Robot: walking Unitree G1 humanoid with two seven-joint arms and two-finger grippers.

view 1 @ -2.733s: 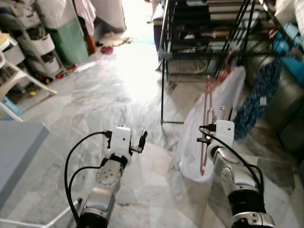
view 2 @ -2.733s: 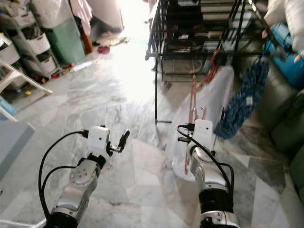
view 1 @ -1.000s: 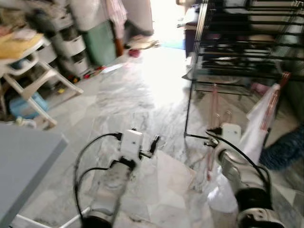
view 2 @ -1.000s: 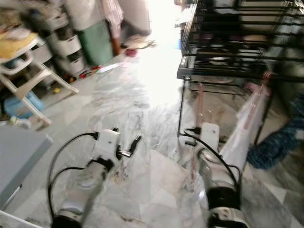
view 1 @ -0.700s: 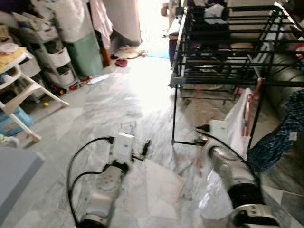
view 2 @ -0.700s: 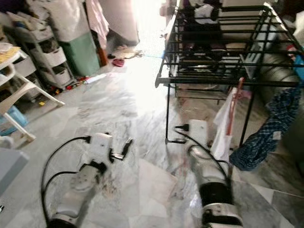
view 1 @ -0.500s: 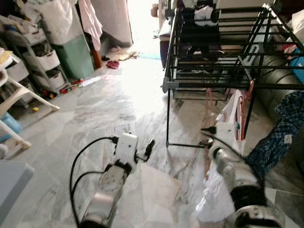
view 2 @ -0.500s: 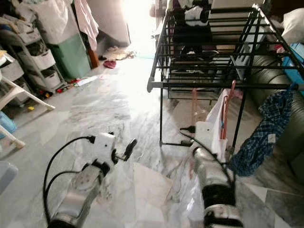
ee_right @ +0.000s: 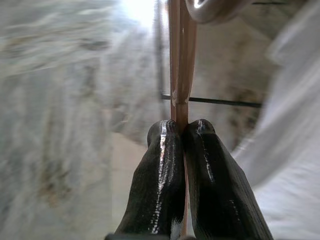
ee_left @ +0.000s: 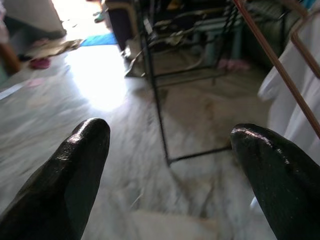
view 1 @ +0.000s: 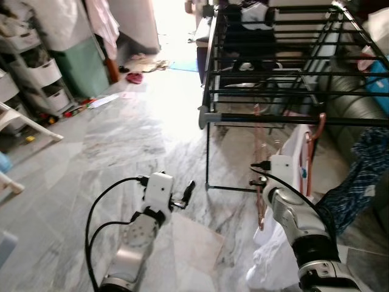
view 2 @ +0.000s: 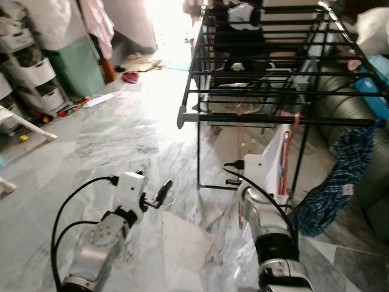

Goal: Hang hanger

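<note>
Right tool (ee_right: 181, 131) pinching the copper hanger (view 1: 260, 159), just short of the drying rack (view 1: 267, 115), hanging not yet done

Hanger (ee_right: 180, 65) cut off at top edge in right wrist view; hook not visible there. Lower part hidden between pressed fingers (ee_right: 160, 185) of right tool (ee_right: 181, 131). White garment (view 1: 267, 267) cut by bottom edge in left eye view. Floor (ee_right: 65, 100) blurred. Drying rack (view 2: 279, 67) far end cut off.
</note>
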